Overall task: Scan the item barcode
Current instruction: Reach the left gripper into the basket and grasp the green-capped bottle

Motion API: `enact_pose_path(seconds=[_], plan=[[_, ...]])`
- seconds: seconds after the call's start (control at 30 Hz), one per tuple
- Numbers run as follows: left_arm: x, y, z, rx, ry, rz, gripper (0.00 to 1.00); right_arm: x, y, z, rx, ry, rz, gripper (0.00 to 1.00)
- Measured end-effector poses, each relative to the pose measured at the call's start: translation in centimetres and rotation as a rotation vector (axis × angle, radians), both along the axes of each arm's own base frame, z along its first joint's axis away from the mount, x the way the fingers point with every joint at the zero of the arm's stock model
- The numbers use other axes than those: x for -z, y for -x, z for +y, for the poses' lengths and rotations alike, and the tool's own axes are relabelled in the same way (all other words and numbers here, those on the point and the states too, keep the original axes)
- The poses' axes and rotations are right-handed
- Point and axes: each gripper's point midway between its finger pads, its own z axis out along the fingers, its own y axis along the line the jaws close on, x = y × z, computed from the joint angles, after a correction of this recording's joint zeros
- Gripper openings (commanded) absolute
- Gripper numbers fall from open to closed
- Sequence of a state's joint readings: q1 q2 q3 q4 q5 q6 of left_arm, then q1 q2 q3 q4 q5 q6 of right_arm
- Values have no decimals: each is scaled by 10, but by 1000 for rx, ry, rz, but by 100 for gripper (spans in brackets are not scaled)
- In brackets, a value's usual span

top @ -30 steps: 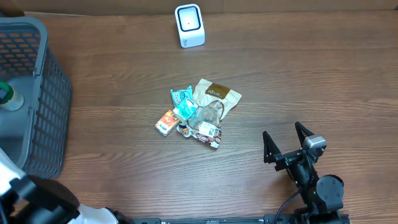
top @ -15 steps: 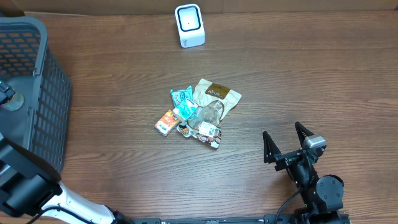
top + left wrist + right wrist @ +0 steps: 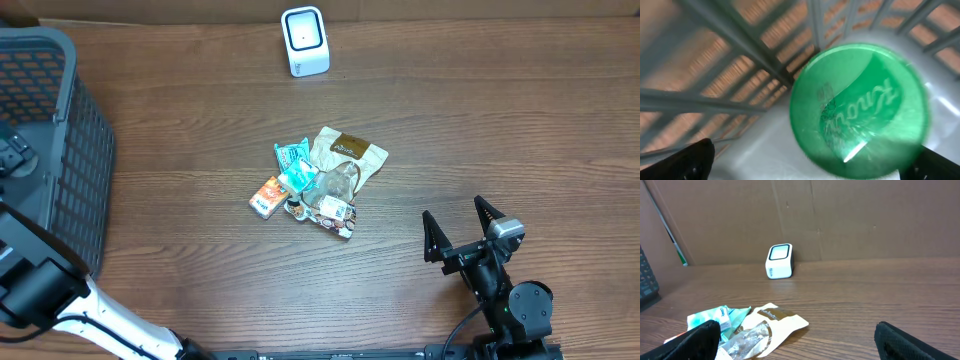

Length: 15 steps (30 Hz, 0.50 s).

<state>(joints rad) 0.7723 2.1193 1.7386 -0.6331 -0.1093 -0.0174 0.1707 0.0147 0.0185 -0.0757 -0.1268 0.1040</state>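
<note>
In the left wrist view an item with a round green lid (image 3: 860,107) bearing white script stands on the floor of the grey basket (image 3: 735,55). My left gripper (image 3: 810,167) hangs open right over it, one dark finger on either side. From overhead the left gripper (image 3: 12,155) is inside the basket (image 3: 78,110) and hides the item. A small square code shows on the lid. The white scanner (image 3: 304,40) stands at the table's back edge. My right gripper (image 3: 453,212) rests open at the front right with nothing between its fingers.
A heap of snack packets (image 3: 322,180) lies mid-table, with a tan pouch (image 3: 767,327) and a teal packet (image 3: 715,317) showing in the right wrist view. The scanner (image 3: 779,261) stands before a cardboard wall (image 3: 850,215).
My left arm has reached down into the basket and now covers the green-lidded item, which showed from overhead a second ago. The right arm has not moved.
</note>
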Motion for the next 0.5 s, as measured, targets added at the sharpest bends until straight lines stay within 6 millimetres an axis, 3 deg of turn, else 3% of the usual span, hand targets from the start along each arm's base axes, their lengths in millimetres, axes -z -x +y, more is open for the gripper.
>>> enact_pose_path(seconds=[0.13, 0.5], plan=[[16, -2, 1, 7, 14, 10, 95, 0, 0, 0, 0, -1, -1, 100], [6, -24, 5, 60, -11, -83, 93, 0, 0, 0, 0, 0, 0, 100]])
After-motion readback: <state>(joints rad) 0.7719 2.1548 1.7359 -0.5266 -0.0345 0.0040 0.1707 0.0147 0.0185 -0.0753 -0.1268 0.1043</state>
